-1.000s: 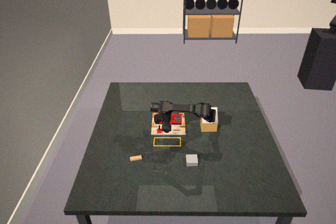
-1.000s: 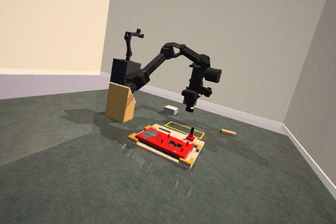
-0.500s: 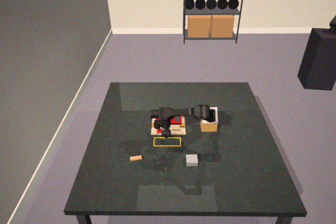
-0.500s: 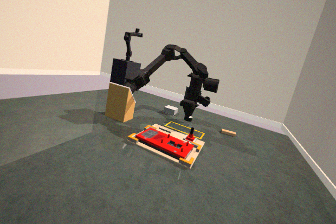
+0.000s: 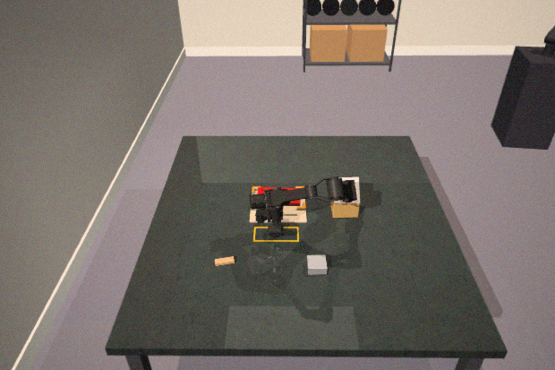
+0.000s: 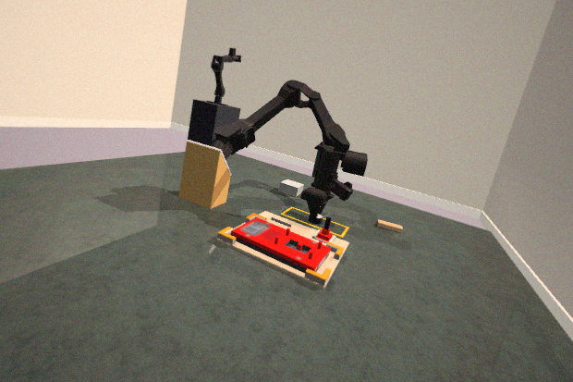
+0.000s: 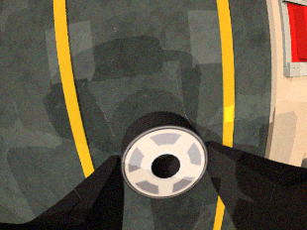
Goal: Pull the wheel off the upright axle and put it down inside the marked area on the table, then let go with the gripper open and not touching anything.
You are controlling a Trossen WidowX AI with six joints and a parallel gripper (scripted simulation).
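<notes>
My gripper (image 5: 276, 232) (image 6: 315, 218) (image 7: 162, 157) points down and is shut on the wheel. The wheel (image 7: 143, 177) is black with a pale, spoked face and a dark centre hole; a small white part of it (image 6: 319, 216) shows in the exterior view. It is between the two long sides of the yellow outlined area (image 5: 276, 241) (image 6: 342, 225) (image 7: 229, 83), low over the table. Whether its underside touches the table cannot be told. The upright black axle (image 6: 327, 223) stands bare on its red base (image 6: 325, 234), beside the gripper. In the top view the arm hides the wheel.
The pale board (image 5: 301, 217) (image 6: 279, 274) (image 7: 277, 148) with a red panel (image 6: 267, 236) lies right beside the marked area. A white block (image 5: 317, 263) (image 6: 291, 187) and a small wooden block (image 5: 224, 261) (image 6: 389, 225) lie on the table on either side, beyond the outline.
</notes>
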